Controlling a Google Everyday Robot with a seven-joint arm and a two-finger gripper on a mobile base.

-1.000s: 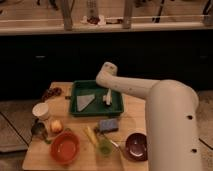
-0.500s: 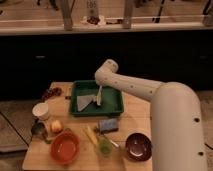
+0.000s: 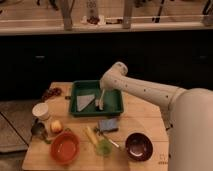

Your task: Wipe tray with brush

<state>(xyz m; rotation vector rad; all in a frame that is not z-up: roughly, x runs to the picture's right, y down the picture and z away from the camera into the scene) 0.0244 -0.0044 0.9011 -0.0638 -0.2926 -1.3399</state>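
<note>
Where the gripper (image 3: 101,96) hangs inside the tray (image 3: 113,100), the brush (image 3: 99,105) appears near upright below it; it is gripped.

One camera looks down from high, at middling range, across the table (image 3: 145,122) toward the dark counter (image 3: 60,57) beyond the tray (image 3: 113,98). The arm (image 3: 150,92) looms near, right of the tray. The gripper (image 3: 101,100) hangs over the tray.
</note>
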